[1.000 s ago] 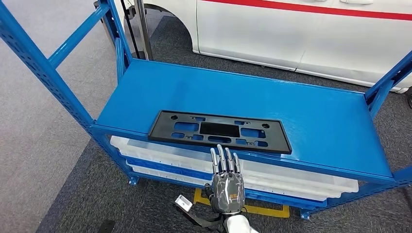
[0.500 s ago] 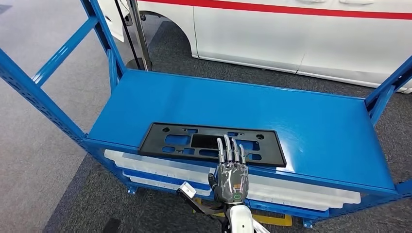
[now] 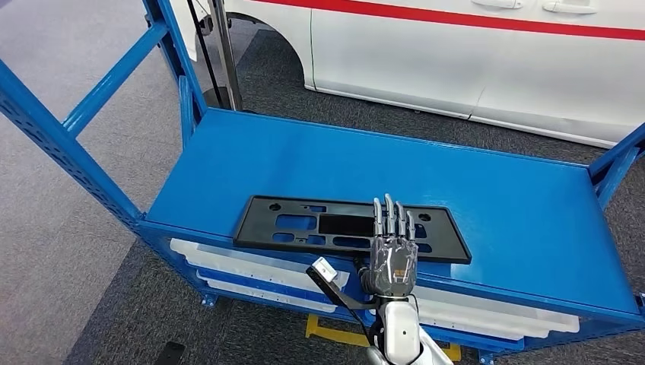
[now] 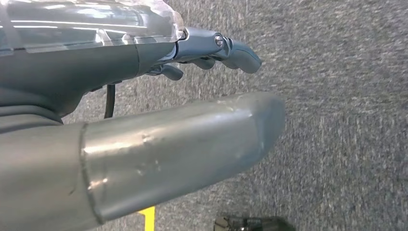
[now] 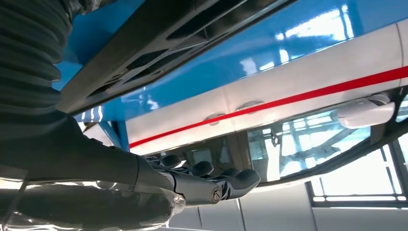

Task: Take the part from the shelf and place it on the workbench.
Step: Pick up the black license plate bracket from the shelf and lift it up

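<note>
We are in the reach step: our right hand (image 3: 392, 258), fingers released and straight, hovers over the part (image 3: 346, 227) at the shelf (image 3: 525, 198)'s six-o'clock edge, needing a grasp next.

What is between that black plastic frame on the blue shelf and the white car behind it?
In the head view, bare blue shelf stretches behind the black frame, then a strip of grey carpet before the white car.

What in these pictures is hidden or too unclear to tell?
- Head view: whether the right hand touches the black part; its fingers cover that stretch.
- Head view: contents of the white bins, under the blue shelf.
- Head view: most of the white car, cut by the top edge.
- Left wrist view: the left hand, close and blurred.
</note>
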